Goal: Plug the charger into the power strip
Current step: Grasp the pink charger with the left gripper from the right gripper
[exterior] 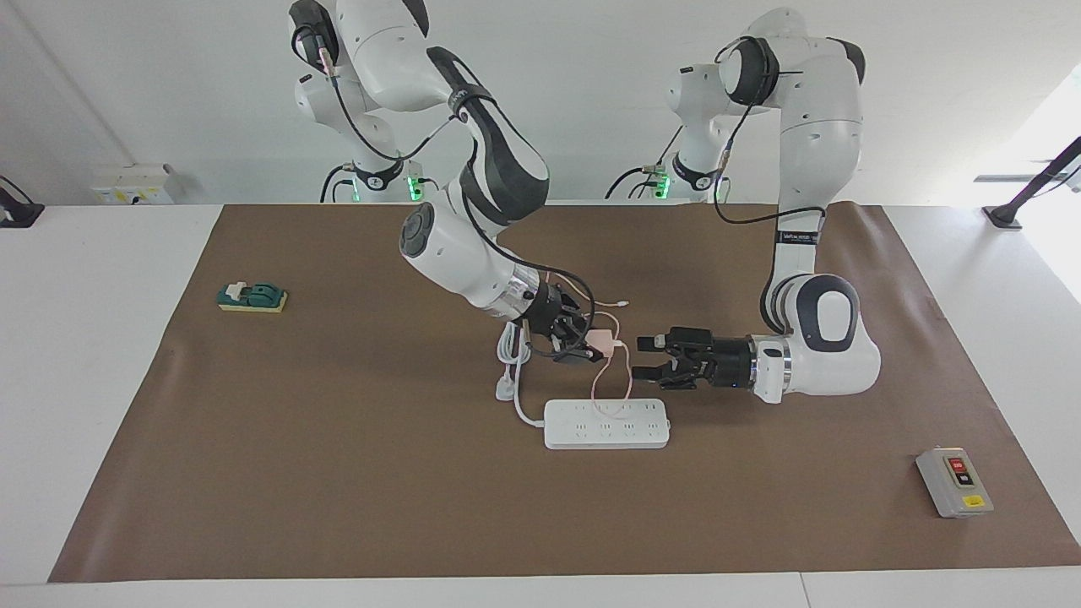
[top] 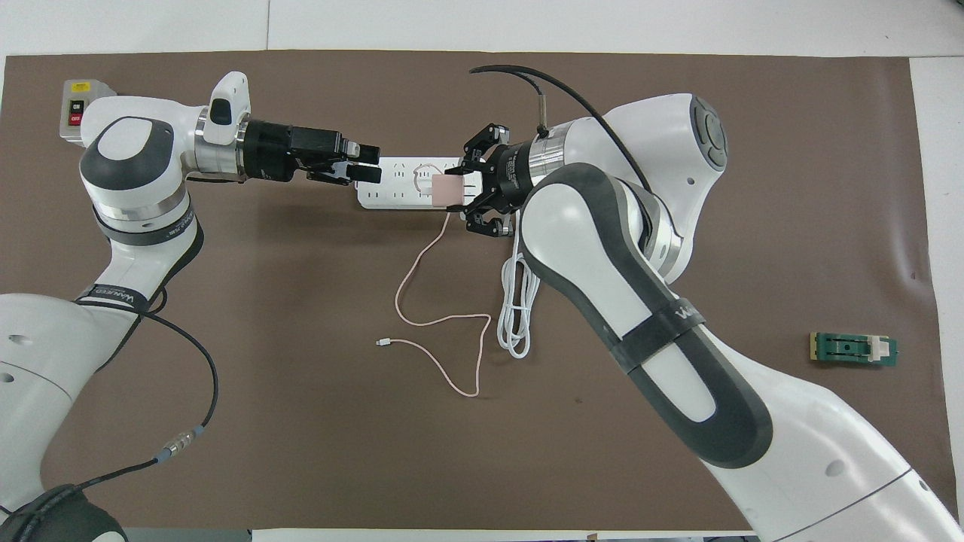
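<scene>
Right gripper clamped on charger, up over power strip; strip's long axis runs arm-to-arm. Left gripper open, empty, by strip's end.

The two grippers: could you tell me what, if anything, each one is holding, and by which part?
The right gripper holds the charger by the sides of its pink body, above the power strip. The left gripper is open and holds nothing.

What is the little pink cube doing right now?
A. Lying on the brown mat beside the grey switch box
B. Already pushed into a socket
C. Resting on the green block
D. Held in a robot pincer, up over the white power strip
D: the right pincer is shut on the charger, which hangs above the power strip with its pink cable trailing down.
</scene>
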Controlling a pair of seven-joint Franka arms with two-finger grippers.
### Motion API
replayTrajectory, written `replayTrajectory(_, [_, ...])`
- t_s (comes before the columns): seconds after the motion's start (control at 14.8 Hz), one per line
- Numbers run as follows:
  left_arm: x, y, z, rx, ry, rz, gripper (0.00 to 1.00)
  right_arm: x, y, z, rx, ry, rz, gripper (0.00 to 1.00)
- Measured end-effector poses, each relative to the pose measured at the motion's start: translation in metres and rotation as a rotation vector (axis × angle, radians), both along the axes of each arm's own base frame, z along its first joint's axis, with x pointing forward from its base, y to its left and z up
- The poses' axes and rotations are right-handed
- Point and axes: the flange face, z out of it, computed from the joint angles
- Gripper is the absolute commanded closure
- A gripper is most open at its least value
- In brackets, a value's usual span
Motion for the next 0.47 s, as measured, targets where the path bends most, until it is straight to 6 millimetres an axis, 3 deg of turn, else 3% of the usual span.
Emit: replayTrajectory(0.47, [-0.006,0.01,-0.007,-0.049,-0.02,-0.037,0.0,0.019,0.006,0.007,0.023,0.002,0.019,1.0])
